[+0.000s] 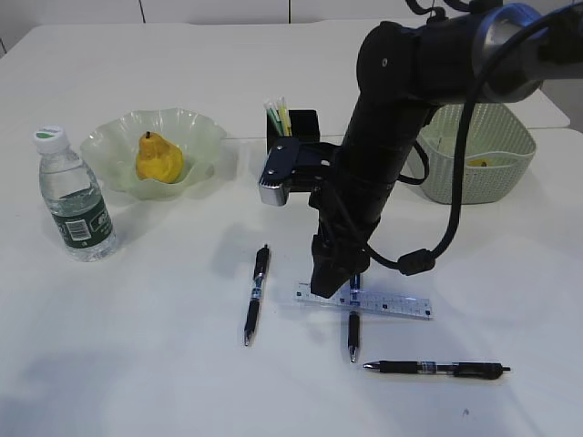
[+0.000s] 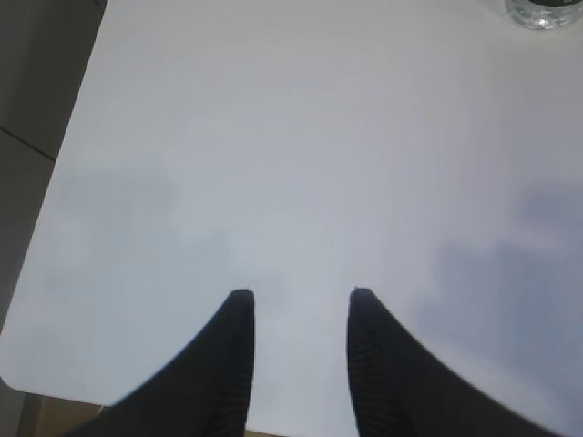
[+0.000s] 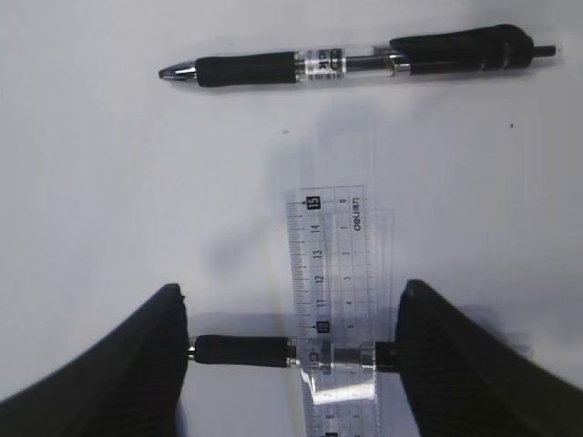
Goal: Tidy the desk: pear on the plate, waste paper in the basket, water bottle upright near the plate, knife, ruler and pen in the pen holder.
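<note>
On our white table (image 1: 137, 364), our right gripper (image 3: 291, 350) stands spread around pen (image 3: 246, 350) under ruler (image 3: 332, 273); left gripper (image 2: 296, 309) is parted, empty.

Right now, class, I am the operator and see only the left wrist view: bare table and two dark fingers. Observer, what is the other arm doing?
Observer: The right gripper is low over the table, jaws open, with a pen between its fingers.
Operator: Is anything else near that pen?
Observer: Yes, the clear ruler crosses it.
Operator: Is the pear placed?
Observer: The pear is on the plate.
Operator: And the bottle?
Observer: The water bottle stands upright to the left of the plate.
</note>
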{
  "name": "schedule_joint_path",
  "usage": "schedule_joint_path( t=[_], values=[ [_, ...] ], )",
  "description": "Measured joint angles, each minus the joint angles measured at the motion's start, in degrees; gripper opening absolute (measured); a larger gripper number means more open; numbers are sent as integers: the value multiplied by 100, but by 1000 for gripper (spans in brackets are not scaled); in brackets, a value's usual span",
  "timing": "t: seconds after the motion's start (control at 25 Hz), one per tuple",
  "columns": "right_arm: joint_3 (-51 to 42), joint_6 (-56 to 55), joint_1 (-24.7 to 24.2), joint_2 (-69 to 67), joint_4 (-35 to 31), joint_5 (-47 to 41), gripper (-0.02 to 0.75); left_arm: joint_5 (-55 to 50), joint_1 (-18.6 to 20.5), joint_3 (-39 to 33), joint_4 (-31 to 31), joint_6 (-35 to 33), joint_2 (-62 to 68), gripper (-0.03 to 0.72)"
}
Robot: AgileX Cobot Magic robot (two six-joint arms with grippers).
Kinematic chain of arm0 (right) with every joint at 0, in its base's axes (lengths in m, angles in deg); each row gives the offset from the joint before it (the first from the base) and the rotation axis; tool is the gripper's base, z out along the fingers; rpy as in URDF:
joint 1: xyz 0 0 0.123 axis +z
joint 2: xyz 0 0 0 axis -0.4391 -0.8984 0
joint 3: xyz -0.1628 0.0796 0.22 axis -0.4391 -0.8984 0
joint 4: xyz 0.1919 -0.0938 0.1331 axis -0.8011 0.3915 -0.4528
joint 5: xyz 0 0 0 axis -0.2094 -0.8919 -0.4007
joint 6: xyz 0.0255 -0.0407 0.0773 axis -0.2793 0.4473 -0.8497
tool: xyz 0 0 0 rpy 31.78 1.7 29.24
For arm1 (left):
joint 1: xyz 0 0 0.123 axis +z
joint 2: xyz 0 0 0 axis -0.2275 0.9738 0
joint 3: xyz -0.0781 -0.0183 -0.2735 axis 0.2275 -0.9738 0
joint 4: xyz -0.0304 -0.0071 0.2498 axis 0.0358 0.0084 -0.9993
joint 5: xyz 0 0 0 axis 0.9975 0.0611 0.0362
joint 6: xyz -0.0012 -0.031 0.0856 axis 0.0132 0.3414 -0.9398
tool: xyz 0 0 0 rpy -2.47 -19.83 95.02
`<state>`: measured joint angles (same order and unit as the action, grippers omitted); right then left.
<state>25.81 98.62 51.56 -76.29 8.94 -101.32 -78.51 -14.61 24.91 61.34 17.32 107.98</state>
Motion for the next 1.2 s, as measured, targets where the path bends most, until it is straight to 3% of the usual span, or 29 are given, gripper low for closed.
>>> schedule_joint_path(
  t=[1.2],
  values=[
    [0, -45, 0, -456, 219, 493, 591, 0, 0, 0, -97, 0, 0, 238]
  ],
)
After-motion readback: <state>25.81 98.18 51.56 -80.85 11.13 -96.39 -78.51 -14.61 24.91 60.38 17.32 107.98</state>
